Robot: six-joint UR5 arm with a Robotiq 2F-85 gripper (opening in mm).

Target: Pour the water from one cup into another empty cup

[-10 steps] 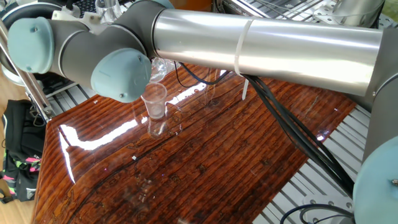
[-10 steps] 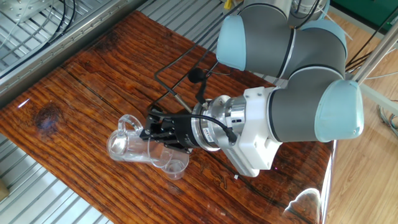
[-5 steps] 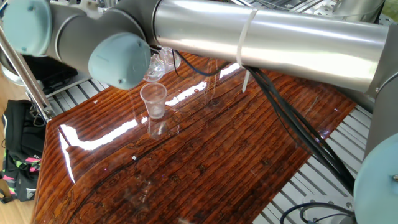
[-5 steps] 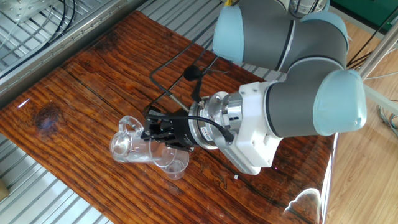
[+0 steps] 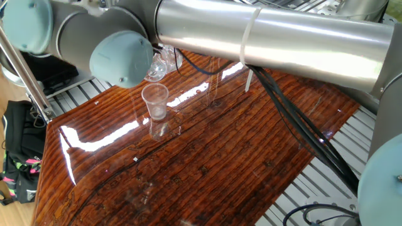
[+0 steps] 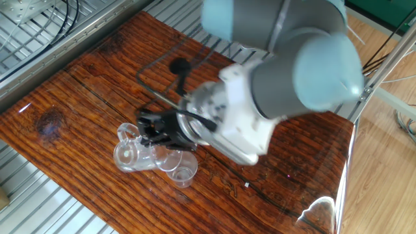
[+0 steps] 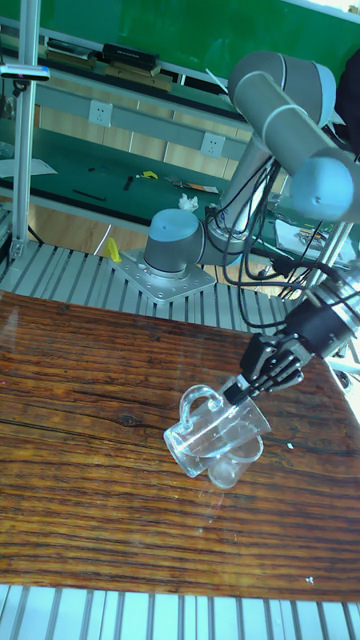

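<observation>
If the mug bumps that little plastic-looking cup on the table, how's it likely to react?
The small cup looks thin-walled and tall for its narrow base, so it would probably tip or skid easily on the glossy table. It seems nearly empty, so likely very light. The tilted mug in the hand sits right by its rim, so even a light knock could topple it.

Your claw (image 7: 243, 388) is clamped on the rim of the mug (image 7: 212, 430), which hangs tilted above the bench (image 7: 80, 470) with its mouth over the small cup (image 7: 235, 462). The two glasses sit so close that you have no room to pass between them. The small cup (image 5: 155, 101) stands upright on the wood (image 5: 207, 169), under the tilted mug, so approach from above is blocked there. Black cables (image 6: 159, 65) hang from the arm behind the claw (image 6: 151, 128). The rest of the wooden top around the glasses lies open to you.
</observation>
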